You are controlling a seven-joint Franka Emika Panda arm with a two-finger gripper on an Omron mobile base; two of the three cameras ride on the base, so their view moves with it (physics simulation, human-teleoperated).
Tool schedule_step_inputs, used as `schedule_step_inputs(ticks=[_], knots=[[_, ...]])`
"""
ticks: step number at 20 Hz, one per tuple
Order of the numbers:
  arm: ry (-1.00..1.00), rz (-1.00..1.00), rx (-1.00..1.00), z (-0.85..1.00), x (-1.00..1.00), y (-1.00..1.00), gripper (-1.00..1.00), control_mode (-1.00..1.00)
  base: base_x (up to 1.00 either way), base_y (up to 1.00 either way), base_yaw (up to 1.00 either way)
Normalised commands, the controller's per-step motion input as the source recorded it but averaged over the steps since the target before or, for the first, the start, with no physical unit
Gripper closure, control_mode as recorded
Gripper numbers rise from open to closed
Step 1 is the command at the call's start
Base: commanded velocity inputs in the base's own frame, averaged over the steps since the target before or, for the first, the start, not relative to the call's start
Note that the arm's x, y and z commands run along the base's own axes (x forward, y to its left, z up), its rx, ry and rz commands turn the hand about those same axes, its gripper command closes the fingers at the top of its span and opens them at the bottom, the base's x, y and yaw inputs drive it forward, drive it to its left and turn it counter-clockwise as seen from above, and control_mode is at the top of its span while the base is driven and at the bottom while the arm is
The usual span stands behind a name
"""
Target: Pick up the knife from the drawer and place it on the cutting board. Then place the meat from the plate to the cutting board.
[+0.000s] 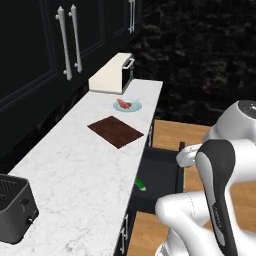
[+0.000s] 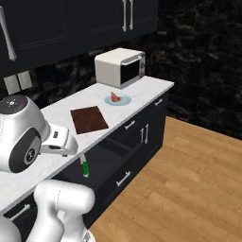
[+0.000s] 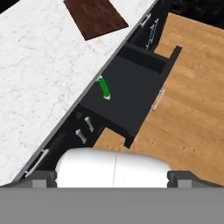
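Reaching for the knife [image 3: 104,87] requires lowering the open, empty gripper [image 3: 113,177] into the drawer [image 3: 131,83], jaws straddling the green handle near the counter-side edge.

knife [image 3: 104,87]: one, lying in the drawer
drawer [image 3: 131,87]: one, pulled open
cutting board [image 1: 115,131]: one
plate [image 1: 127,106]: one
meat [image 1: 123,104]: one piece, on the plate
microwave [image 2: 120,67]: one
toaster [image 1: 13,207]: one
counter [image 1: 75,165]: one
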Motion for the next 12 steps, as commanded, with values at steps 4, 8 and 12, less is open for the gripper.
schedule_step_inputs(ticks=[4, 8, 12], knots=[[0.12, -0.19, 0.00, -0.24, 0.34, 0.13, -1.00, -1.00, 0.00, 0.00, 0.00], [0.21, -0.03, 0.00, -0.49, 0.65, -0.46, -1.00, -1.00, 0.00, 0.00, 0.00], [0.20, 0.00, 0.00, -0.51, 0.59, -0.78, -1.00, -1.00, 0.00, 0.00, 0.00]])
